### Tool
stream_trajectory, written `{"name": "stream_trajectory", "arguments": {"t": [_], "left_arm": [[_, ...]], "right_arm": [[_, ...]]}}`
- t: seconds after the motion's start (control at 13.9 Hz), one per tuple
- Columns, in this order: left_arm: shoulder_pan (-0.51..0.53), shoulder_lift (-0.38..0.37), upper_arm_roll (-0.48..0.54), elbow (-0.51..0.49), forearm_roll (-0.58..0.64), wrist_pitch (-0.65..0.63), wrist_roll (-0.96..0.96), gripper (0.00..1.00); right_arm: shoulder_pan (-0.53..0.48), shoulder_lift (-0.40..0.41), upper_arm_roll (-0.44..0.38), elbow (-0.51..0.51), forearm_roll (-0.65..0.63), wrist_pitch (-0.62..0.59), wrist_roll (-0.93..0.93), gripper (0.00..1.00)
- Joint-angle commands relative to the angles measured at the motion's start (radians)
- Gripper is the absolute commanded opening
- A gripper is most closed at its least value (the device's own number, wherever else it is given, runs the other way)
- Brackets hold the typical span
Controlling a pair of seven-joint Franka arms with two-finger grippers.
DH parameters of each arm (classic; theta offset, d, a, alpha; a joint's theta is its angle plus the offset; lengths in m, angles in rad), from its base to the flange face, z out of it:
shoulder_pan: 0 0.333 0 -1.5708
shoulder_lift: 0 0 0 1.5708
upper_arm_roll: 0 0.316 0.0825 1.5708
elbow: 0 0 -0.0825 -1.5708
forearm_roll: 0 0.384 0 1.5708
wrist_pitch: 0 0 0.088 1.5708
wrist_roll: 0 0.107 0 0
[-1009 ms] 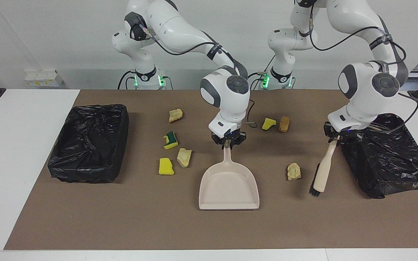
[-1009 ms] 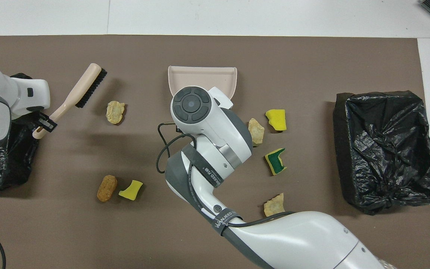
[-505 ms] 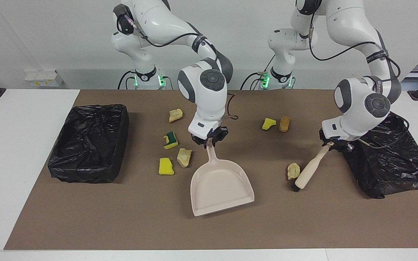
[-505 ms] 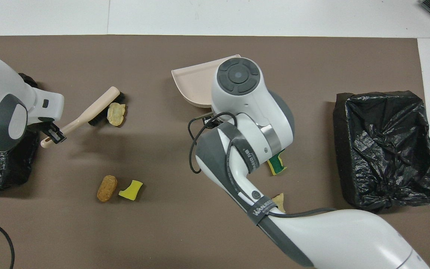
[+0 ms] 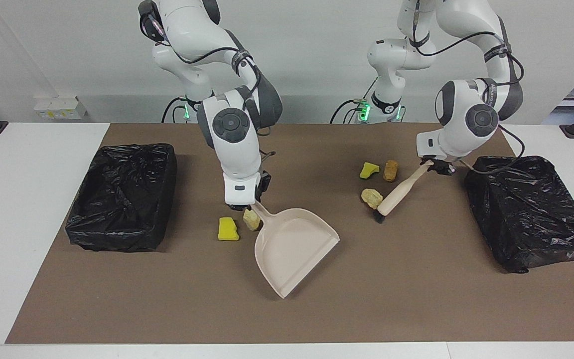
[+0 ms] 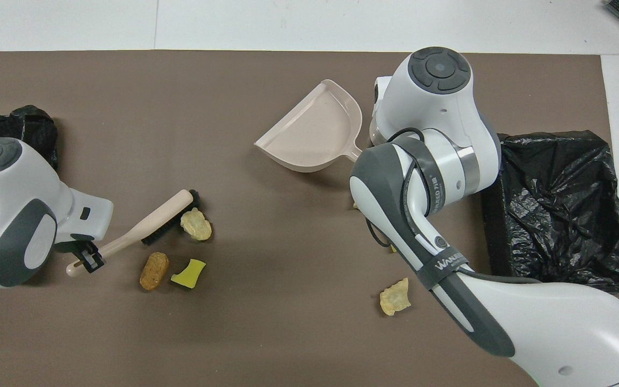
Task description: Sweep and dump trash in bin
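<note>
On the brown mat covering the bench, scraps of trash lie in two loose groups. Toward the left arm's end, a beige foam lump rests against the bristles of a brush, with a yellow sponge bit and an orange-brown lump just beside each other, nearer the robots. Toward the right arm's end, a yellow sponge piece and a beige lump lie side by side next to the handle of a beige dustpan; another beige lump lies nearer the robots.

The left hand is clenched on the end of the brush handle, the brush slanting down to the mat. The right hand is clenched on the dustpan handle, the pan's mouth turned toward the left arm's end.

A bin lined with black plastic stands at the right arm's end of the bench, a second lined bin at the left arm's end.
</note>
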Motion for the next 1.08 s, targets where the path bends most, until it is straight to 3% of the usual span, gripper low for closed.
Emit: {"name": "stream_trajectory", "arguments": {"t": [0.0, 0.43, 0.72, 1.01], "left_arm": [[-0.012, -0.126, 0.011, -0.107, 0.001, -0.022, -0.004, 0.00], [0.005, -0.255, 0.011, -0.122, 0.001, -0.141, -0.234, 0.00], [-0.001, -0.370, 0.011, -0.238, 0.001, -0.149, -0.542, 0.00], [0.000, -0.389, 0.010, -0.266, 0.000, -0.132, -0.720, 0.00]], "right_arm": [[-0.027, -0.031, 0.008, -0.031, -0.001, 0.002, -0.191, 0.00], [-0.027, -0.040, 0.008, -0.036, -0.138, -0.033, -0.493, 0.00], [-0.016, -0.116, 0.010, -0.197, -0.155, 0.055, -0.575, 0.00], [0.048, -0.231, 0.010, -0.390, -0.217, 0.072, -0.599, 0.00]]}}
